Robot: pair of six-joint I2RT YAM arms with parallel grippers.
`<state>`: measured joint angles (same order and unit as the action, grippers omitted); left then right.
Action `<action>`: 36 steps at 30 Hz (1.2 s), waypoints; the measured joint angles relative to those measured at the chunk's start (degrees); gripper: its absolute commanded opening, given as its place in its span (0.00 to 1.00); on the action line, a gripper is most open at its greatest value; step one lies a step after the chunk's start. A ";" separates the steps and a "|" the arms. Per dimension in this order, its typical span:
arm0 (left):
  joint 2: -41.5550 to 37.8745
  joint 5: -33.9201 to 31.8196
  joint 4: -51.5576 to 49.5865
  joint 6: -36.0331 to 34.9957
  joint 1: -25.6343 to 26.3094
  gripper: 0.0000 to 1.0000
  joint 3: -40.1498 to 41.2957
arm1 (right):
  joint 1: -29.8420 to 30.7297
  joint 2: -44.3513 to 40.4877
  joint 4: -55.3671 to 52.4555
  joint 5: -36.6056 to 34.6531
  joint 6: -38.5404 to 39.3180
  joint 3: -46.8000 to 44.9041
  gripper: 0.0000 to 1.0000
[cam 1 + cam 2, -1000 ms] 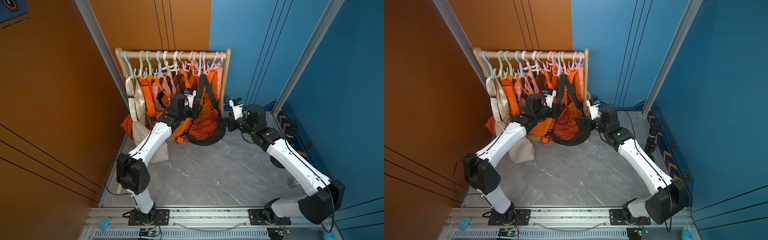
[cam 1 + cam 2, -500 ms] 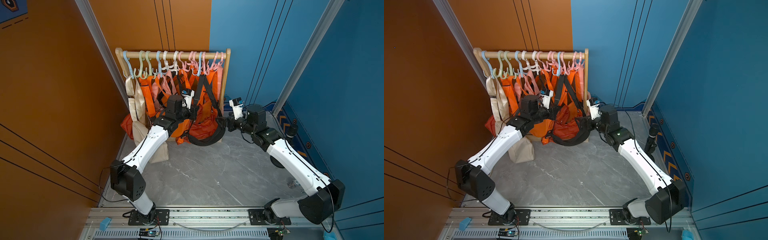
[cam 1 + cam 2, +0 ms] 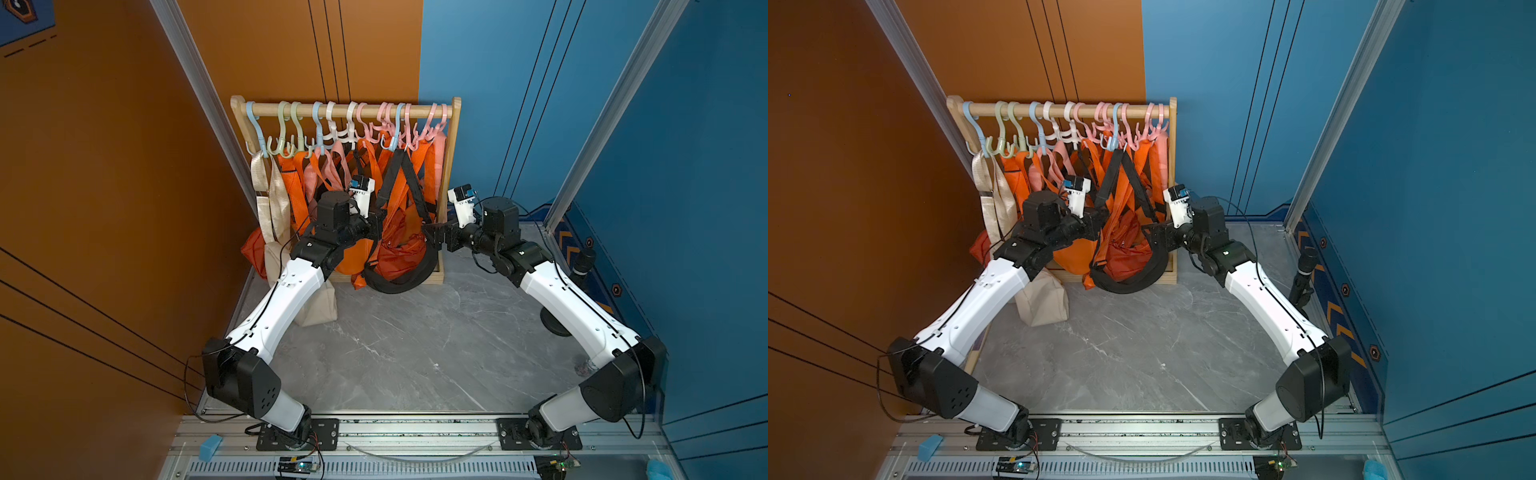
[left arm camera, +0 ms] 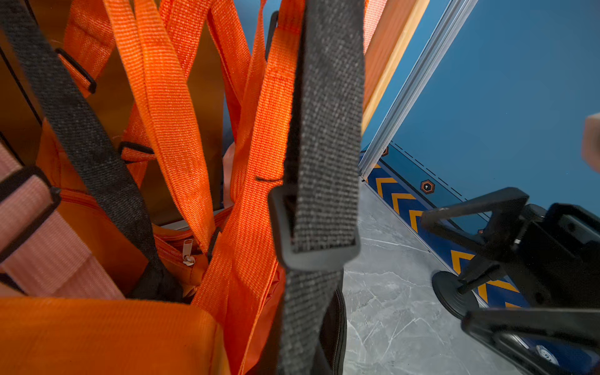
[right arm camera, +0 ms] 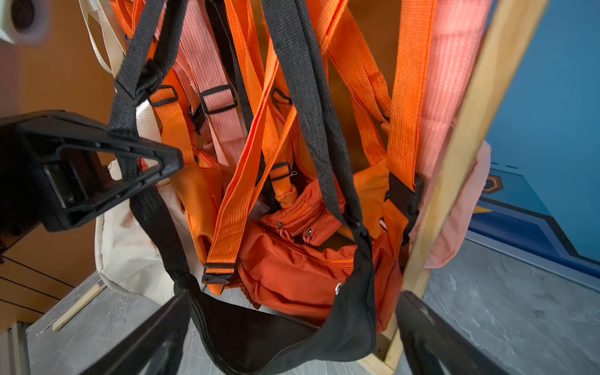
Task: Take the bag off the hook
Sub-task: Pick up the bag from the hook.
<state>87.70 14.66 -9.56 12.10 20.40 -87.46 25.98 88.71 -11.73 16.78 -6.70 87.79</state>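
A black bag (image 3: 399, 278) (image 3: 1129, 279) hangs low by its black strap from a blue hook (image 3: 397, 129) (image 3: 1114, 129) on the wooden rail. My left gripper (image 3: 376, 220) (image 3: 1100, 218) is shut on one leg of that strap. In the right wrist view its fingertips (image 5: 172, 159) pinch the strap. The strap (image 4: 324, 130) runs down the middle of the left wrist view, where the jaws are hidden. My right gripper (image 3: 432, 237) (image 5: 292, 302) stands open with a finger on each side of the bag's body (image 5: 279, 334).
The wooden rack (image 3: 349, 109) holds several pastel hooks with orange and pink bags crowded behind the black one. A beige tote (image 3: 270, 208) hangs at its left end. The rack's right post (image 5: 454, 162) is close to my right finger. A black round foot (image 3: 555, 324) stands on the floor at right.
My left gripper has closed on the black strap and shifted to the left, drawing the strap sideways, its elbow swinging out to the left. The right arm has moved slightly up and in toward the bag.
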 measured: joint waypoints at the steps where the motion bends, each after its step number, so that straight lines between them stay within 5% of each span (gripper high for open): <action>1: -0.02 0.09 0.04 0.00 -0.24 0.00 0.09 | 0.00 1.11 0.13 0.09 0.17 1.46 0.98; 20: -0.07 4.35 2.99 2.84 -4.72 0.00 0.13 | -0.87 23.74 0.61 1.49 1.57 28.28 0.82; 33: -0.07 6.25 5.81 4.59 -6.69 0.00 1.14 | -1.49 28.98 -2.05 4.66 1.55 35.91 0.03; 36: -0.07 6.49 5.99 4.92 -6.71 0.00 1.14 | -1.11 28.89 -2.21 4.76 1.77 35.58 0.00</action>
<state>87.64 21.15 -3.57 17.02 13.69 -86.32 24.86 117.60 -13.93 21.54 -4.93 123.37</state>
